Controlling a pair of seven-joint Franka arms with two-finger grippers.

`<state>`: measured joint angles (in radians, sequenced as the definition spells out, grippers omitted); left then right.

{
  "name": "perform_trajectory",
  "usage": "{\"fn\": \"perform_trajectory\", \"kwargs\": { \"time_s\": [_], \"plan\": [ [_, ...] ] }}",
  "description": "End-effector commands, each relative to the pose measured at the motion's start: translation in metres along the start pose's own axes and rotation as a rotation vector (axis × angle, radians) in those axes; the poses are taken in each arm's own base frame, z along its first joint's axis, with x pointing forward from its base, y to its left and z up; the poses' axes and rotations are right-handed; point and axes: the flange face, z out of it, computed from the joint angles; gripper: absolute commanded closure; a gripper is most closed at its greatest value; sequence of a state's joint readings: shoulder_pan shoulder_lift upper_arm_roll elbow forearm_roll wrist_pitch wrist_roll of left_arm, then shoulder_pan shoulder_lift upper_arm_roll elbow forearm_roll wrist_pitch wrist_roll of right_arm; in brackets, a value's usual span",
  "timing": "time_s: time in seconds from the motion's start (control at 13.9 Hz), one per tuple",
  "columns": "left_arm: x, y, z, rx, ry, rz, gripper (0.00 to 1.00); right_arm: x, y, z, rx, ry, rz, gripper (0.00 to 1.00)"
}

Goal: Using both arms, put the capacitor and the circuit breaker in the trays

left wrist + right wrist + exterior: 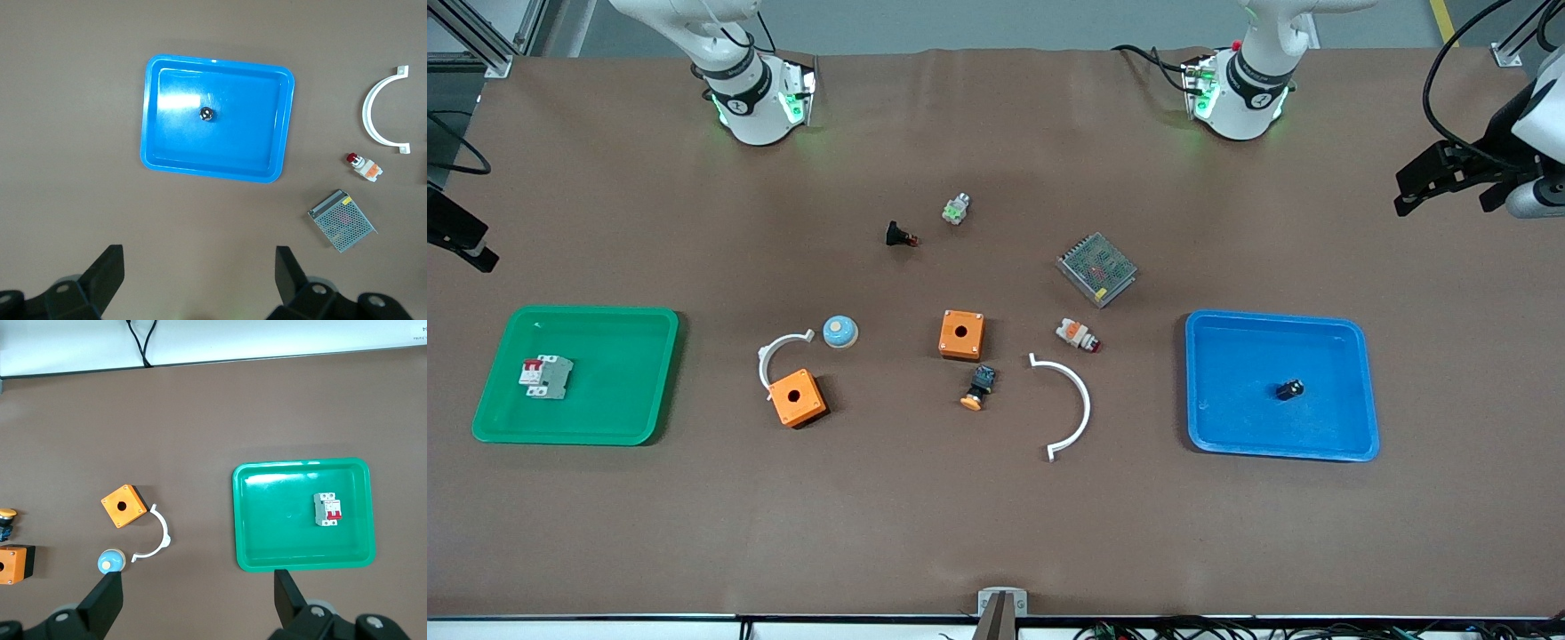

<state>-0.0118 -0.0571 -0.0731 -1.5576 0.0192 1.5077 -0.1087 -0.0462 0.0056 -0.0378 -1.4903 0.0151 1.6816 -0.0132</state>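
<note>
- Fingers: right gripper point(199, 603) spread wide, nothing between; left gripper point(199, 283) likewise spread wide and empty.
- Right gripper point(461, 238) parked high at the right arm's end of the table, beside the green tray point(494, 391); arm idle.
- Green tray point(244, 520) held the circuit breaker point(545, 376), lying flat toward the tray's outer side, red levers point(531, 364) at its end farther from the front camera. Same breaker point(327, 509) seen in the right wrist view.
- Mid-table clutter: small white arc clip point(773, 353) touching an orange box point(798, 397), blue dome button point(840, 332) just beside the clip's end, black flared part point(898, 235), green-lit small part point(956, 209), second orange box point(961, 334), black-and-orange pushbutton point(979, 388), large white arc point(1071, 406), white-and-orange part point(1077, 335), metal mesh power supply point(1096, 268).
- Blue tray point(1209, 356) at the left arm's end held the capacitor point(1288, 388), near the tray's middle, clear of the walls. Also visible in the left wrist view point(208, 114) inside the blue tray point(152, 127).
- Left gripper point(1449, 178) up off the table's left-arm end, beside the blue tray; arm idle.
</note>
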Motion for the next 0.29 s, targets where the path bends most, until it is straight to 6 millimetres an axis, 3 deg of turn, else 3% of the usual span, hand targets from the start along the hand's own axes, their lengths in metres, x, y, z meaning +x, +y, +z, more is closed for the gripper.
{"fn": "perform_trajectory", "kwargs": {
  "time_s": [0.0,0.22],
  "plan": [
    [0.0006,0.001,-0.0032,0.016,-0.004,0.01,0.0,0.0012,0.0032,-0.0039,0.011,-0.001,-0.006,0.0],
    [0.0005,0.0026,-0.0032,0.002,-0.005,0.013,0.0,0.0012,0.0034,-0.0039,0.009,-0.001,-0.006,0.0]
  ]
}}
